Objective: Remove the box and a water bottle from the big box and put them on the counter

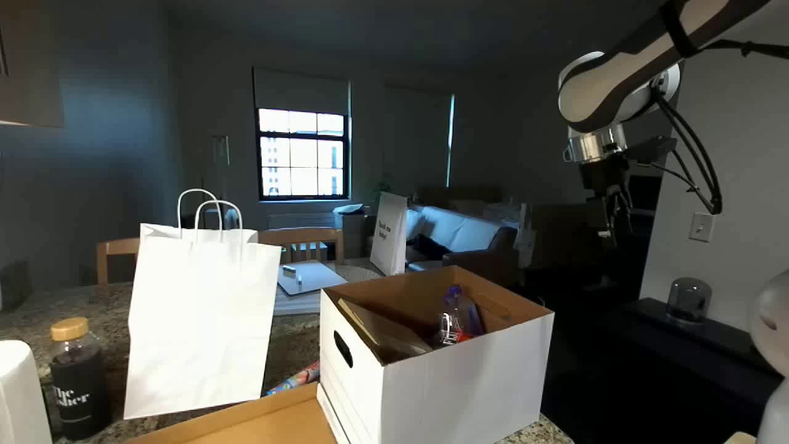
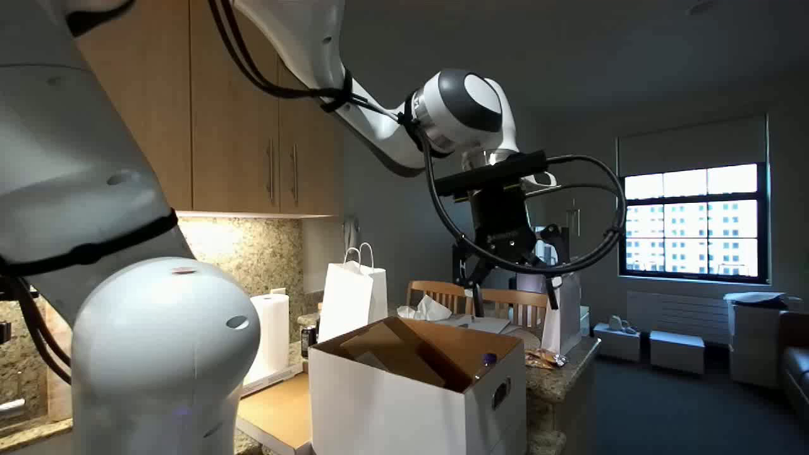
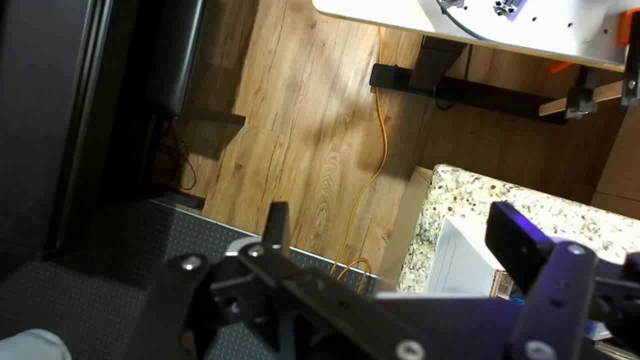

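The big box (image 1: pixel 468 394), a white open-topped carton with a brown inside, stands on the speckled counter (image 3: pixel 465 190). Inside it, a brown cardboard box (image 1: pixel 388 330) lies tilted against a wall. Beside that is the water bottle (image 1: pixel 453 320), clear with a blue cap and red on its label; only its cap (image 2: pixel 490 359) and a little below clear the rim in an exterior view. My gripper (image 2: pixel 515 305) hangs in the air higher than the carton, off to its side in an exterior view. Its fingers (image 3: pixel 276 222) are wide apart with nothing between them.
A white paper bag (image 1: pixel 203 327) with handles stands beside the carton, near a dark jar (image 1: pixel 77 382) and a paper towel roll (image 2: pixel 272 328). A flat tan panel (image 2: pixel 278 407) adjoins the carton. Another white bag (image 2: pixel 562 309) stands farther back. Wooden floor (image 3: pixel 310 150) shows beyond the counter edge.
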Available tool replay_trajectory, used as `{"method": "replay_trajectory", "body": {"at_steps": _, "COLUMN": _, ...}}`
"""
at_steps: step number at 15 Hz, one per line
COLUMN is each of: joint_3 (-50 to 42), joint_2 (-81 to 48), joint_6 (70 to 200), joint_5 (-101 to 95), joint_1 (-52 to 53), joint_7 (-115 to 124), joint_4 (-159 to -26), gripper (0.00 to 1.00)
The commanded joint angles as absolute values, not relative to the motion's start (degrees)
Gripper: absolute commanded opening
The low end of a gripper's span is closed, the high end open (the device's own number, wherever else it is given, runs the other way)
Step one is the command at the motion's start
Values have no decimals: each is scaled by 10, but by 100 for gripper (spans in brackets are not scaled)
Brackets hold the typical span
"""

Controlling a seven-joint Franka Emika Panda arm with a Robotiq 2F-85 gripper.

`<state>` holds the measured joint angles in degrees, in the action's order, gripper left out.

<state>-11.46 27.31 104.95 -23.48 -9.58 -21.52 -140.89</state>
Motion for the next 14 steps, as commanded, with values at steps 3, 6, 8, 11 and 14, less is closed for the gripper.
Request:
{"method": "replay_trajectory", "body": {"at_steps": 3, "joint_3": -118, "joint_2": 273, "joint_6": 1048, "joint_5": -236, "joint_1": -92, "joint_7": -214, "joint_4": -1408, "gripper": 100}}
{"method": "replay_trajectory", "body": {"at_steps": 6, "joint_3": -118, "joint_2": 273, "joint_6": 1048, "joint_5": -236, "joint_1": -92, "joint_7": -214, "joint_4": -1408, "gripper": 100}}
{"method": "replay_trajectory", "body": {"at_steps": 8, "joint_3": -118, "joint_2": 273, "joint_6": 1048, "joint_5": -236, "joint_1": -92, "joint_7": -214, "joint_4": -1408, "gripper": 100}}
{"method": "replay_trajectory", "body": {"at_steps": 11, "joint_3": -116, "joint_2": 277, "joint_6": 1060, "joint_5": -249, "joint_1": -94, "joint_7": -211, "joint_4": -1408, "gripper": 100}}
{"method": "replay_trajectory", "body": {"at_steps": 14, "joint_3": -94, "joint_2": 266, "joint_6": 1101, "joint_5": -261, "joint_1": -89, "joint_7": -162, "joint_4": -1406, "gripper": 100}}
